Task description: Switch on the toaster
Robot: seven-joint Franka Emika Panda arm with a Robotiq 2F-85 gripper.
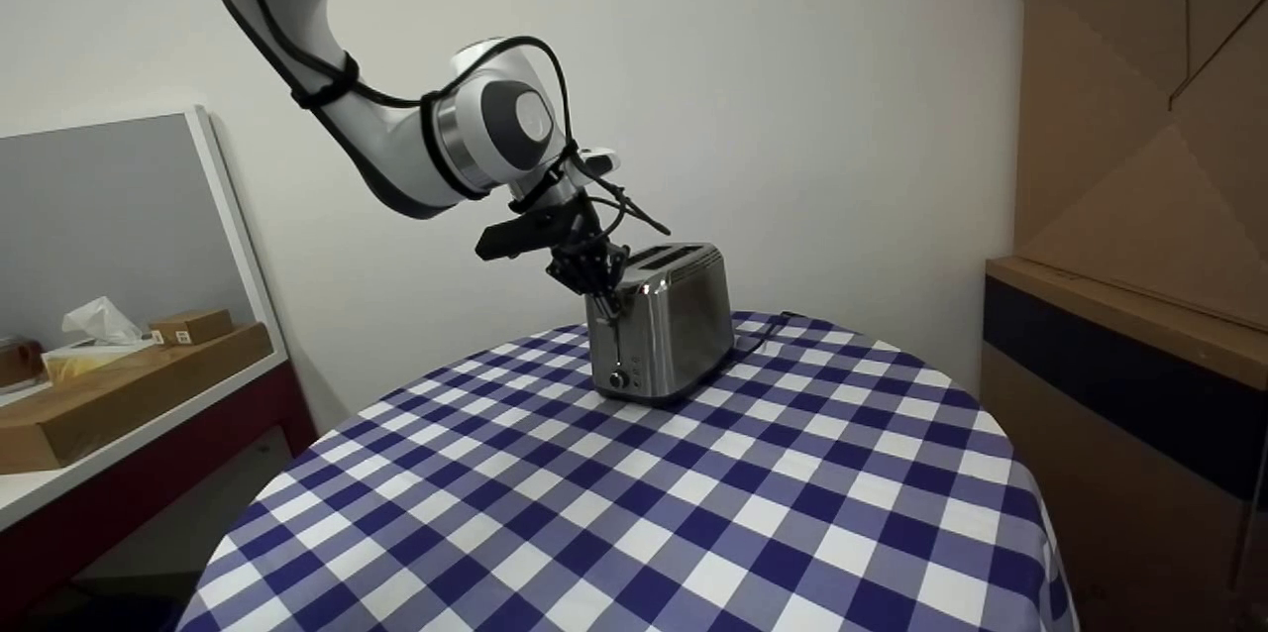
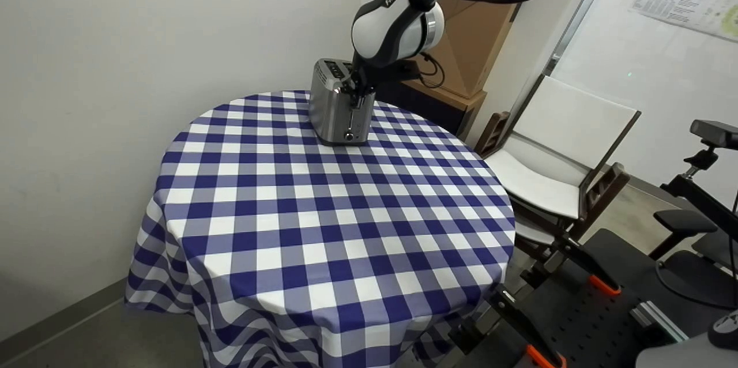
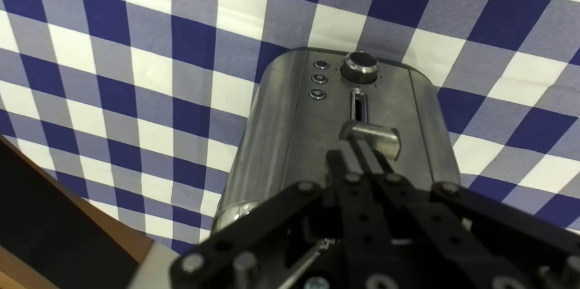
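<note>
Where the toaster [image 1: 684, 320] stood upright, near the far edge of the cloth-covered table [image 1: 594, 513] in both exterior views, its end panel [image 3: 319, 130] was just beside the fingers [image 3: 350, 156]. The gripper [image 3: 356, 143] held them pressed together side by side, tips at the lever [image 3: 380, 137]; whether they touched it I could not tell. Just past the tips in the wrist view ran the lever's narrow track [image 3: 359, 108], then a round knob [image 3: 359, 68] with a dark face, and left of the tips sat three small buttons [image 3: 319, 78] in a row. The toaster was shiny silver metal, rounded at the edges, with dark slots [image 1: 672, 258] on top, a little higher than the fingertips.

Beneath the fingers spread a blue-and-white checked cloth [image 2: 323, 218], its edge hanging in folds. A dark cord [image 1: 764, 340] lay on it, on the toaster's side away from the fingers. Behind the fingers rose a pale wall [image 1: 842, 117]. In an exterior view, tall cardboard [image 1: 1109, 157] stood well to the right of the fingers, while well to their left a tissue box [image 1: 84, 362] and a long brown carton [image 1: 149, 399] rested on a white ledge [image 1: 109, 455]. In an exterior view, a white chair [image 2: 568, 117] stood right of the fingers, a whiteboard [image 2: 663, 85] farther that way, and clamps [image 2: 604, 285] with orange handles lower down.
</note>
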